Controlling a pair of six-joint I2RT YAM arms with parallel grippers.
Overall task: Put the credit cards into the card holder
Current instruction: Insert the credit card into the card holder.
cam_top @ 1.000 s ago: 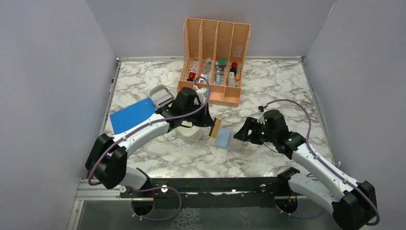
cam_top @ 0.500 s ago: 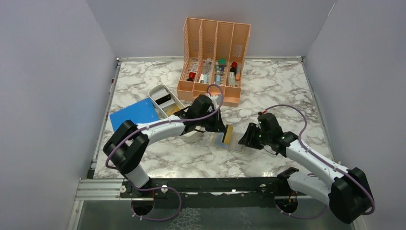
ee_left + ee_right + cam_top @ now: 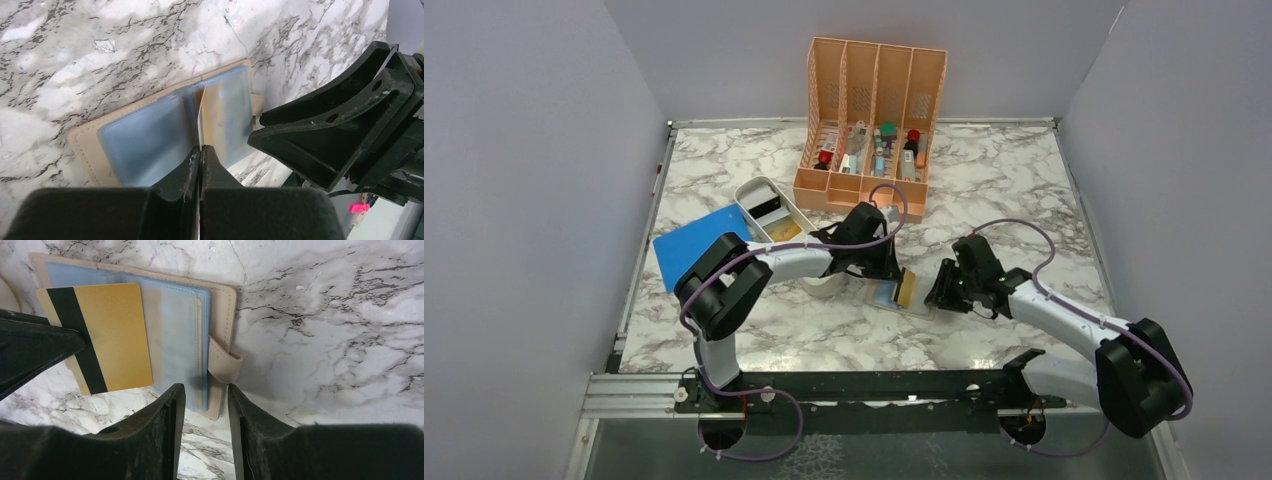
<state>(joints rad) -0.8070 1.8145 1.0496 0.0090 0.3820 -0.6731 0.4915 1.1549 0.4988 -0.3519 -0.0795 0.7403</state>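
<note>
The card holder (image 3: 886, 296) lies open and flat on the marble table (image 3: 984, 190), near the middle, on the near side of the orange rack (image 3: 874, 110). Its clear sleeves face up and its strap (image 3: 223, 361) points to the right. The left gripper (image 3: 201, 150) has its jaws pressed together on a gold card (image 3: 114, 335) with a black stripe, pinching it by its left edge. The card hangs over the holder's middle fold. The right gripper (image 3: 206, 390) stands partly spread at the holder's right edge, one finger on each side of the strap. It holds nothing, and I cannot tell whether it touches the holder.
</note>
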